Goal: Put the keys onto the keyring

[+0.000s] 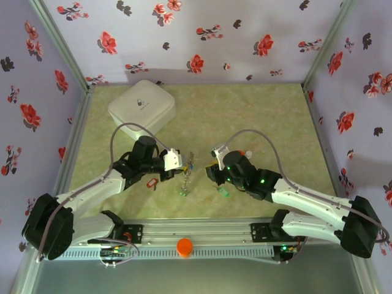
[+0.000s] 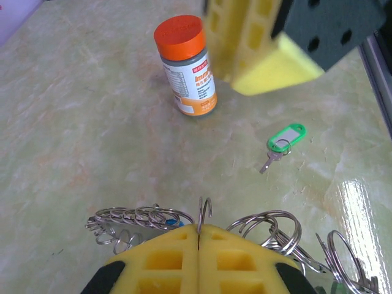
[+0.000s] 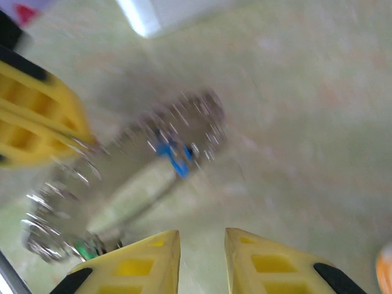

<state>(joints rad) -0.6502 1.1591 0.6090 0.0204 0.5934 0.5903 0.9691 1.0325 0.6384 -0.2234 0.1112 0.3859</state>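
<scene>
My left gripper (image 2: 199,228) is shut on the keyring (image 2: 203,211), whose thin grey wire sticks up from between the yellow pads. Several keys' small rings (image 2: 138,217) hang bunched on either side, one with a blue tag (image 3: 174,156). From above, the left gripper (image 1: 181,160) holds this bunch (image 1: 187,173) at mid-table. A loose key with a green tag (image 2: 285,138) lies flat on the table to its right. A red-tagged key (image 1: 152,182) lies by the left arm. My right gripper (image 3: 202,245) is open and empty, facing the bunch; its view is blurred.
An orange-capped pill bottle (image 2: 187,67) stands upright beyond the green-tagged key, beside the right gripper's fingers (image 2: 269,67). A white rounded box (image 1: 142,107) sits at the back left. Floral walls enclose three sides. An orange round thing (image 1: 184,246) sits on the front rail.
</scene>
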